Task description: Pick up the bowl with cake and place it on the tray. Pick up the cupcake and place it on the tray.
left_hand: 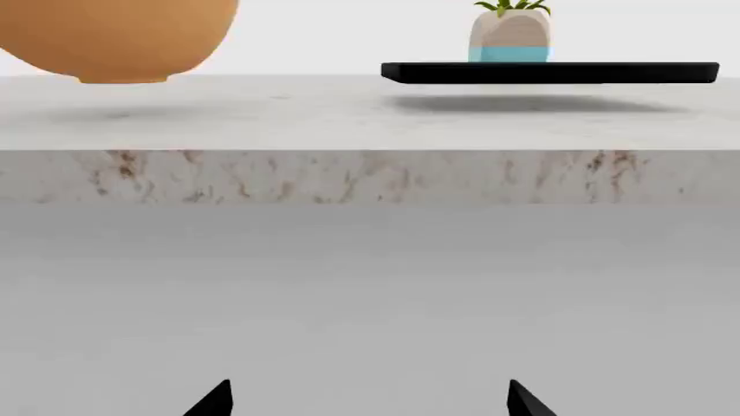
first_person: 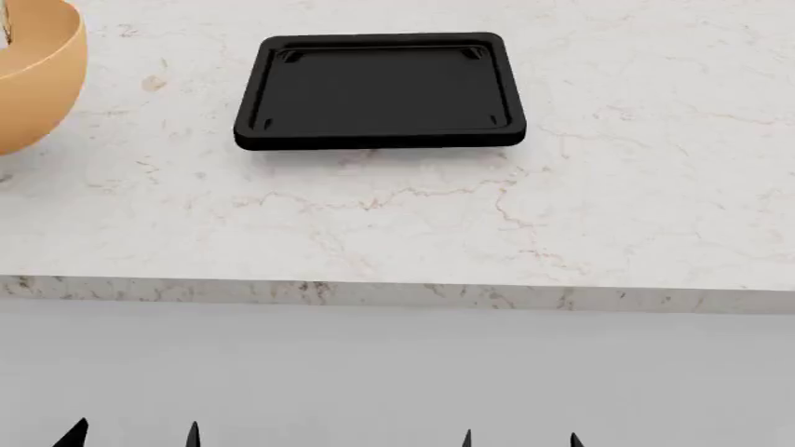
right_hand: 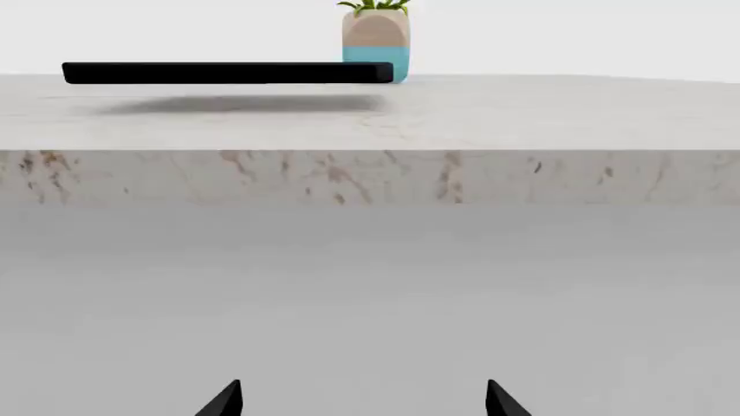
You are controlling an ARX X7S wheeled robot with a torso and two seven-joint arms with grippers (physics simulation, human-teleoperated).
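showing planter (left_hand: 510, 35) behind tray (left_hand: 549, 72) (wrist views only)

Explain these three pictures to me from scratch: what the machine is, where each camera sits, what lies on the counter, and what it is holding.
These are simulator renders of a two-armed wheeled robot. One camera sits on its head and looks down over a marble counter. The other two sit near each arm's claw and look at the counter edge from low down.

In the head view, a flat black tray lies on the counter with nothing on it, and an orange-tan bowl is cut off at the left edge. Both wrist views also show a small teal-and-tan plant pot behind the tray.

The black points at the bottom are the tips of the left claw and the right claw. Both are spread open, in front of the counter, holding nothing. No cupcake is in view.
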